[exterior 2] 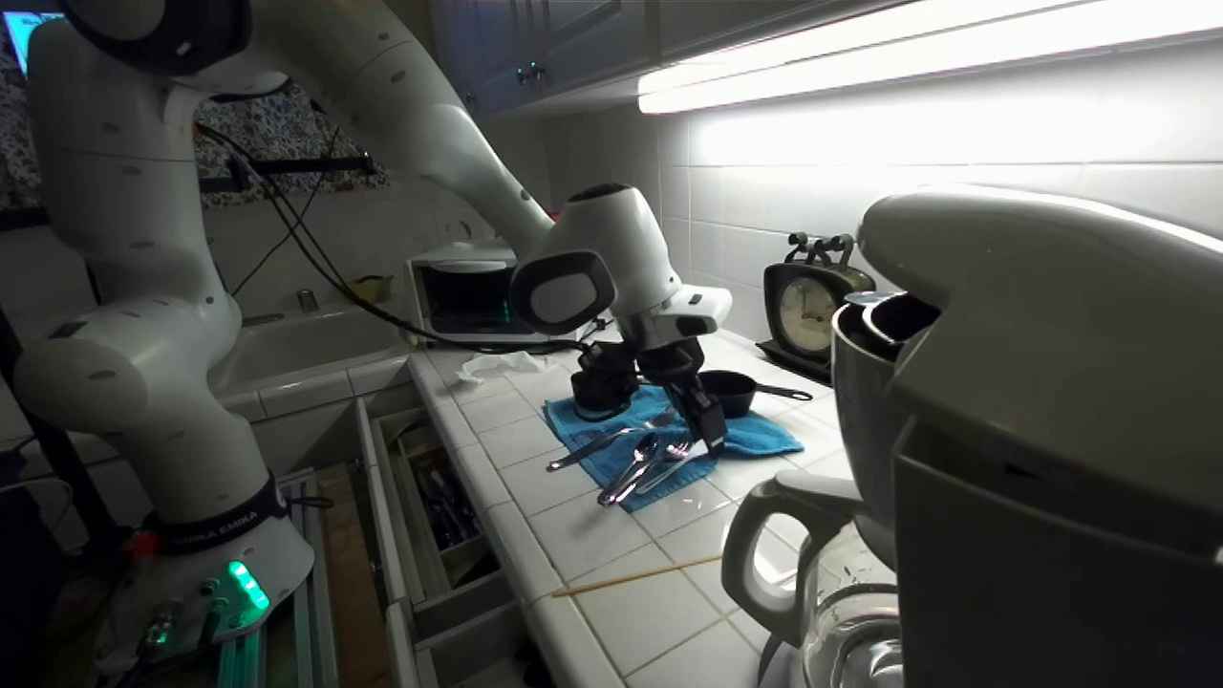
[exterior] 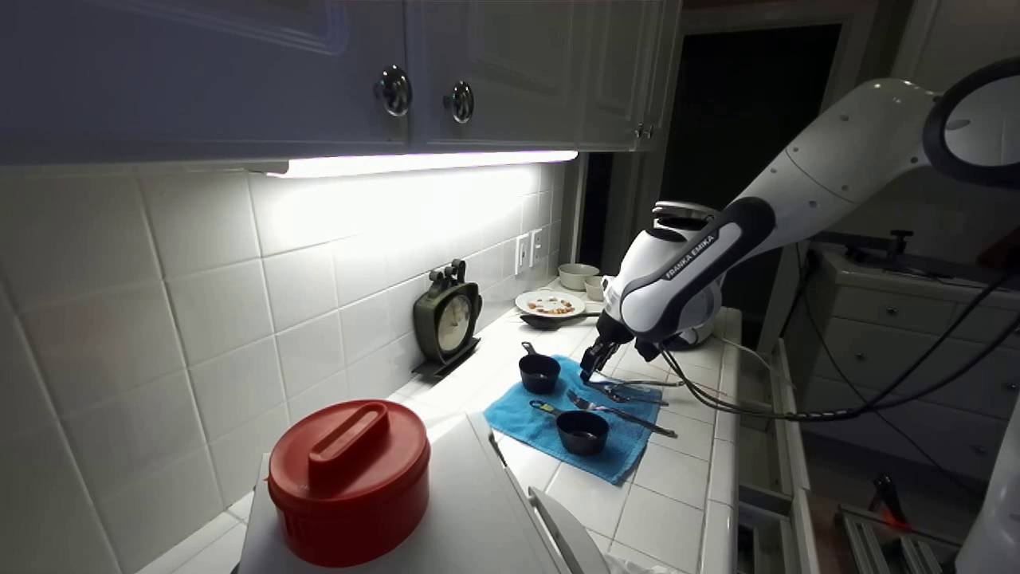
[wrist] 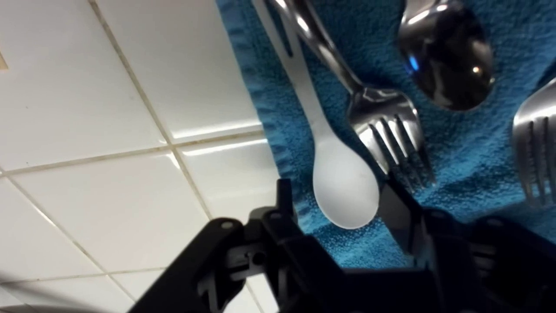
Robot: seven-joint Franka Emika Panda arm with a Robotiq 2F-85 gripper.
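My gripper (wrist: 336, 184) is open and empty. In the wrist view its fingertips stand on either side of the bowl of a white spoon (wrist: 345, 184), whose handle has a slot. A silver fork (wrist: 384, 115) lies beside the spoon, its tines near the right fingertip. A silver spoon (wrist: 447, 61) and another fork (wrist: 538, 143) lie further right. All rest on a blue towel (wrist: 260, 82). In both exterior views the gripper (exterior: 591, 368) (exterior 2: 709, 435) is low over the towel (exterior: 510, 414). Two small black pans (exterior: 539, 375) (exterior: 582, 434) stand on the towel.
A red lidded container (exterior: 351, 478) sits on a white appliance. A dark green clock (exterior: 448, 323) stands against the tiled wall. A plate of food pieces (exterior: 550, 304) is further back. A coffee maker (exterior 2: 1051, 382), a thin wooden stick (exterior 2: 640, 576) and an open drawer (exterior 2: 382, 497) also show.
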